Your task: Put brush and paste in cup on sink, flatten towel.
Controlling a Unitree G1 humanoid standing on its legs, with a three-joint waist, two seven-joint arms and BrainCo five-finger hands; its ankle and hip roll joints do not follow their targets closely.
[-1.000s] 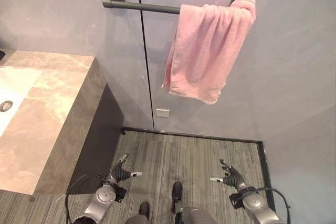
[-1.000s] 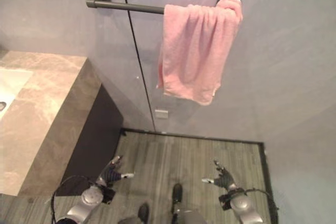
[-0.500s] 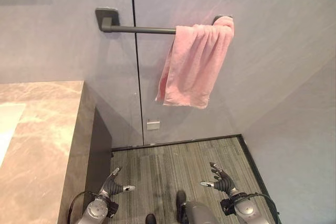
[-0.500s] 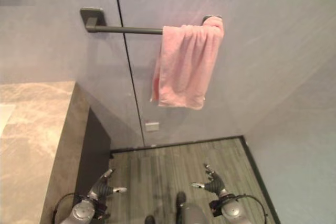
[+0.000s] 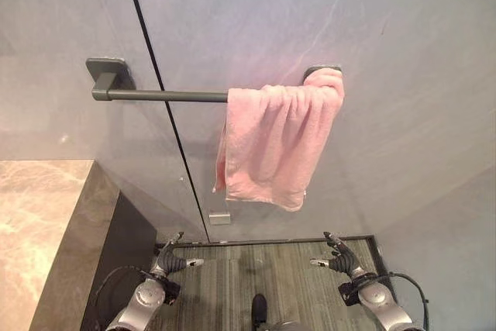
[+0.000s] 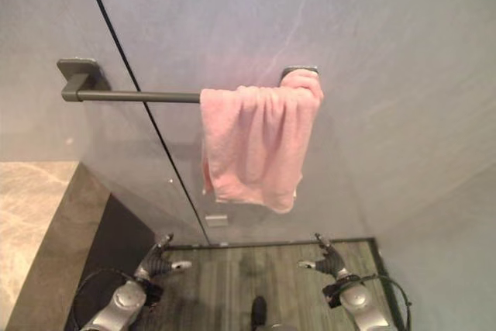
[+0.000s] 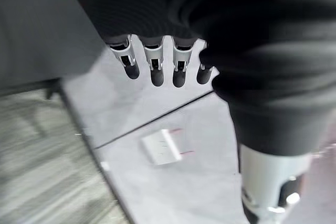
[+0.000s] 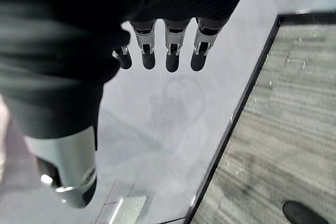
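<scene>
While both arms hang low beneath the towel rail [image 5: 163,96], the left robot hand [image 5: 172,262] and the right robot hand [image 5: 338,256] hold nothing, fingers straight and relaxed. The pink towel [image 5: 275,145] hangs bunched at the rail's right end, well above them. Left of the rail, the worktop [image 5: 35,230] is cut off. The left wrist view shows a small white wall plate [image 7: 163,146] below the rail.

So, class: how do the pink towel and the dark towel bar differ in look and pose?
The pink towel is soft and creased, while the towel bar is rigid and straight. The towel hangs downward, bunched at the bar's right end; the bar runs level along the wall, its left part bare. They share the same grey wall.
</scene>
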